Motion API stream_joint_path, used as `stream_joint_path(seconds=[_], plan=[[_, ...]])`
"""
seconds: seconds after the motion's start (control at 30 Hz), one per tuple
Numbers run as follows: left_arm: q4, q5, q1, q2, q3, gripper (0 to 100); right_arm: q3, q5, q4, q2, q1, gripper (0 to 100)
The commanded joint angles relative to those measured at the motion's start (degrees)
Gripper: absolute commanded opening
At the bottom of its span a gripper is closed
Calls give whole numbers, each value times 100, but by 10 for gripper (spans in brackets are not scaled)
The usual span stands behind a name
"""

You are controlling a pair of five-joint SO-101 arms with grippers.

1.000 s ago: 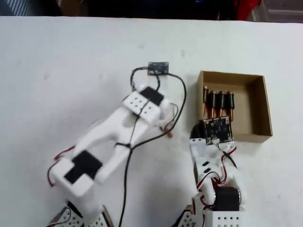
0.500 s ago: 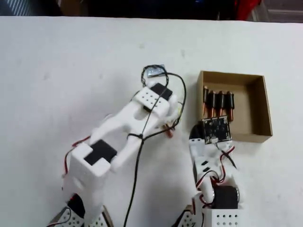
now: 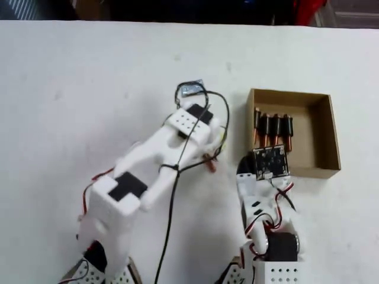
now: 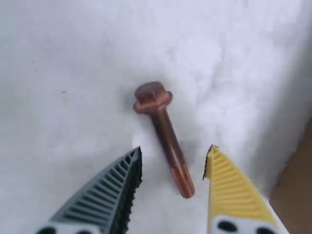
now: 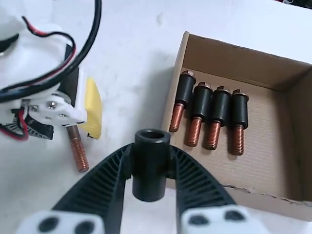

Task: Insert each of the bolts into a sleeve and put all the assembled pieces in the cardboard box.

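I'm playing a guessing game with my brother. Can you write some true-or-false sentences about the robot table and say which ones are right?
1. The cardboard box holds four assembled pieces. True.
2. The right gripper is empty. False: it is shut on a black sleeve.
3. A bolt lies flat on the table below the open left gripper. True.
4. That bolt already wears a sleeve. False: it is bare.

A white table (image 3: 89, 71) meets a dark background with a red object (image 3: 308, 9) beyond.
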Motion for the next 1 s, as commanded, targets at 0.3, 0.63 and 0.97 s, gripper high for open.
stream_joint_path(seconds=[0.3,0.63,0.97], plan=[[-897,835,-444,418,-202,234,-62,0,-136,-57,31,17],[-941,844,-426,418,-202,233,-62,0,-136,-57,31,17],[-932,835,-444,418,-202,57,-62,0,-136,-57,31,17]])
